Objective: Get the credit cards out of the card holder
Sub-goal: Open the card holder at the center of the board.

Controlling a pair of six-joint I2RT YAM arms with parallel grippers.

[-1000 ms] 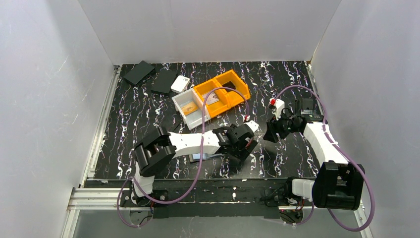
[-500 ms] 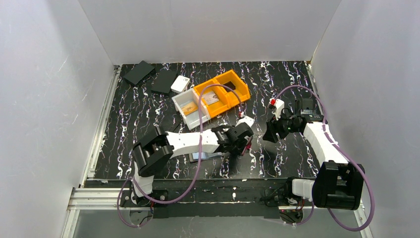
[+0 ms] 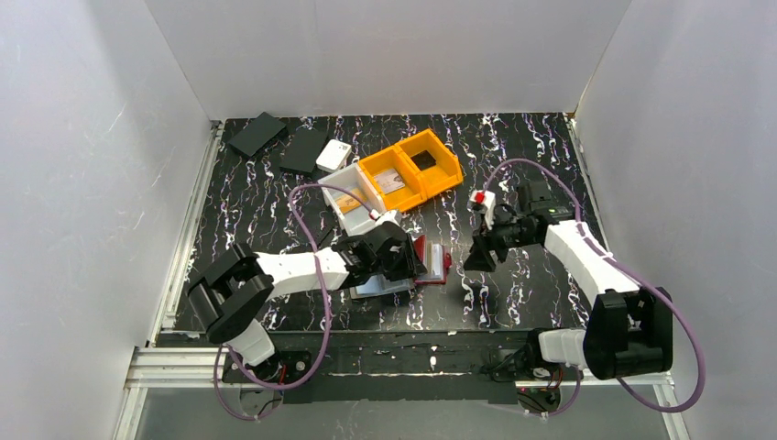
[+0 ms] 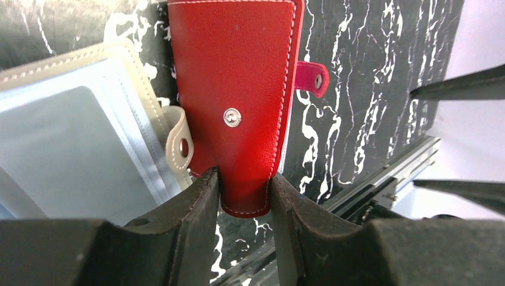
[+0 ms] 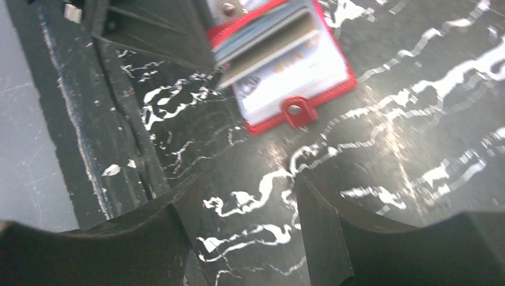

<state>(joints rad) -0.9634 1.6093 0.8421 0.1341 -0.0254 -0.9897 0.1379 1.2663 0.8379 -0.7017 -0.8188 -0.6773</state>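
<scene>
The red card holder lies partly opened on the black marbled table near the front middle. My left gripper is shut on the edge of its red cover, which stands lifted with its snap stud showing. In the right wrist view the holder is fanned open, and credit cards sit in its clear sleeves. My right gripper hangs open just right of the holder, above bare table, with nothing between its fingers. In the top view it is a short way from the holder.
A beige and clear card holder lies beside the red one, under my left arm. Orange bins and a white bin stand behind. Black cases and a small white box sit at the back left.
My left gripper has closed on the red cover and drawn it to the left, opening the holder. My right gripper has moved left and nearer to the holder, still open.
</scene>
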